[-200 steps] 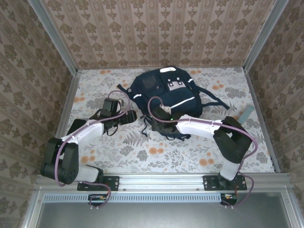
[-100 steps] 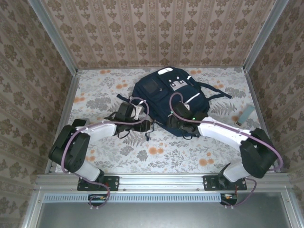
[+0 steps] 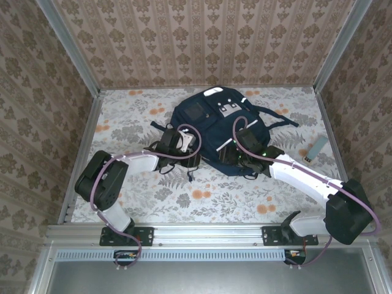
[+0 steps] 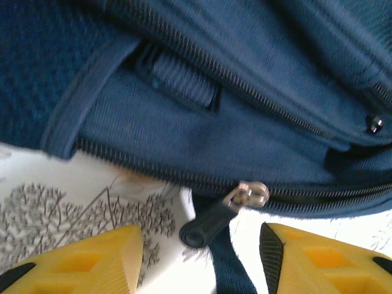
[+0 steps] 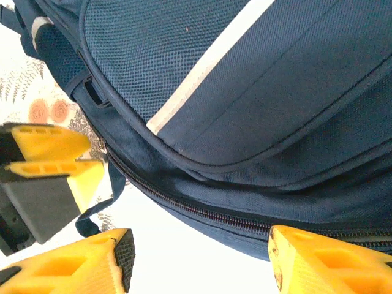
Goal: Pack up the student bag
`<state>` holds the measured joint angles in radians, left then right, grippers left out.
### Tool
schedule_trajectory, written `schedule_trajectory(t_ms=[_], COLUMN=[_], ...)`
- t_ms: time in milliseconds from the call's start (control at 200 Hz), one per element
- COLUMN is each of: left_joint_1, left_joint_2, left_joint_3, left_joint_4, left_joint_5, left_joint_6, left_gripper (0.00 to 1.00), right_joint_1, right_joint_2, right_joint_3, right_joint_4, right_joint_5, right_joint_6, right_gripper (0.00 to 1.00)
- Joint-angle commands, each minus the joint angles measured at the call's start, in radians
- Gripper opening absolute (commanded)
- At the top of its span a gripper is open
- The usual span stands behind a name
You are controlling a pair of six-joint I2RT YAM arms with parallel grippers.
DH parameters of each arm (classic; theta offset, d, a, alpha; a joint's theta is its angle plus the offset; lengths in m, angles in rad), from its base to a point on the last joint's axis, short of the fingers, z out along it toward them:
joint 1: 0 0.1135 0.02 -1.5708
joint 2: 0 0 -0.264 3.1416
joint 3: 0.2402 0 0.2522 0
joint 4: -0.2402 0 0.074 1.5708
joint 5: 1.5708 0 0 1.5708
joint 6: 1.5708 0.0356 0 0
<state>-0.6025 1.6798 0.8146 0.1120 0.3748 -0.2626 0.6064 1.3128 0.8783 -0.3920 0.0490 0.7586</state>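
Floral table point(image 3: 202, 196): student bag point(image 3: 202, 119) cropped in wrist views; left gripper point(image 4: 199, 236) and right gripper point(image 5: 199, 236) both gape.

I see left gripper point(image 4: 199, 248) jaws apart; student bag point(image 4: 245, 73) zipper pull point(image 4: 211, 220) sits between fingers point(image 4: 92, 260), touching neither.

A small grey-blue slab point(image 3: 316, 147) lies on the floral table point(image 3: 202, 196).

Student bag point(image 3: 211, 122): navy backpack, white stripe, grey-white patches.
I see it lying front-up at the table's point(image 3: 184, 199) rear centre.
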Motion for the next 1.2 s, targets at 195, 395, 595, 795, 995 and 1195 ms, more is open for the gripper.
schedule_trajectory(t_ms=[195, 395, 595, 795, 995, 1195], left_joint_1=[-0.003, -0.002, -0.002, -0.002, -0.002, -0.002], left_joint_2=[0.054, 0.07, 0.048, 0.036, 0.051, 0.075], left_joint_3=[0.069, 0.084, 0.07, 0.047, 0.051, 0.069], left_joint_4=[0.009, -0.003, -0.023, -0.026, -0.008, -0.01], left_joint_5=[0.048, 0.074, 0.083, 0.113, 0.098, 0.093], left_joint_6=[0.062, 0.065, 0.075, 0.101, 0.098, 0.103], left_gripper=[0.45, 0.33, 0.34, 0.4, 0.36, 0.35], right_joint_1=[-0.002, -0.001, 0.004, 0.006, 0.007, 0.007], right_joint_2=[0.001, 0.008, 0.027, 0.071, 0.131, 0.148], right_joint_3=[-0.025, -0.045, -0.048, -0.042, -0.042, -0.05], right_joint_4=[0.014, 0.024, 0.005, -0.007, -0.001, 0.005], right_joint_5=[-0.024, -0.035, -0.033, -0.027, -0.034, -0.032], right_joint_6=[0.015, 0.03, 0.03, 0.024, 0.028, 0.031], right_gripper=[0.6, 0.58, 0.58, 0.58, 0.58, 0.58])
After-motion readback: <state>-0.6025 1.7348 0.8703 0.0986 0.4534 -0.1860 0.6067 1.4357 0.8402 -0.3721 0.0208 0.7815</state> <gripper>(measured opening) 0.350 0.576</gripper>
